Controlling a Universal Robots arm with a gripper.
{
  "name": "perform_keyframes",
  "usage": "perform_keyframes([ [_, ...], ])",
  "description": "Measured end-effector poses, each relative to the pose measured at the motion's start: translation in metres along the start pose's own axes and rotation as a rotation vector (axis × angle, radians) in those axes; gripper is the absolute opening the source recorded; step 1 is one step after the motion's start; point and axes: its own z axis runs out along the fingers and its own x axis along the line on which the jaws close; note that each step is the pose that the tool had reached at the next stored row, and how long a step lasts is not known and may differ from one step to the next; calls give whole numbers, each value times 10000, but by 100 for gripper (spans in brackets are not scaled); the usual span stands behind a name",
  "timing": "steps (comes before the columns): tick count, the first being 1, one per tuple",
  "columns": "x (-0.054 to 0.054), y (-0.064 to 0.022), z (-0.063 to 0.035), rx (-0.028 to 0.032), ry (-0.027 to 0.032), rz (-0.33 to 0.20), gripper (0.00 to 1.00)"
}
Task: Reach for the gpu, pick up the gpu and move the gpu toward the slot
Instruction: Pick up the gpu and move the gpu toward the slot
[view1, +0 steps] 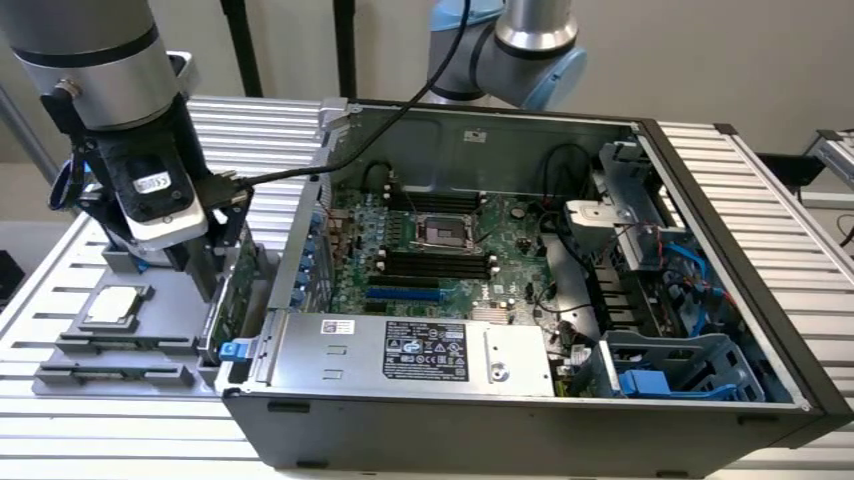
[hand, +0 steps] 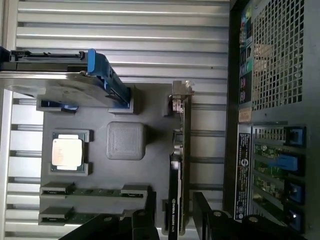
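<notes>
One tool (hand: 174, 202) astride the gpu (hand: 180, 140), computer case (hand: 280, 60) just beside it

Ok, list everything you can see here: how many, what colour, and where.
table: one, silver slats, under everything.
tray: one, grey, on the table.
computer case: one, dark grey, open, beside the tray.
gpu: one, green, on edge in the tray.
cpu chip: one, silver, in a tray pocket.
memory sticks: two, green, lying in tray slots.
hard drive: one, silver and blue, at one end of the tray.
motherboard: one, green, inside the case.
gripper: one, black, open, fingers either side of the gpu.
arm: one, silver-grey, above the tray.
</notes>
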Motion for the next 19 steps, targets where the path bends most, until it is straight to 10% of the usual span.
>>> perform_keyframes([
  [19, -56, -44, 344, 0, -1, 0, 42],
])
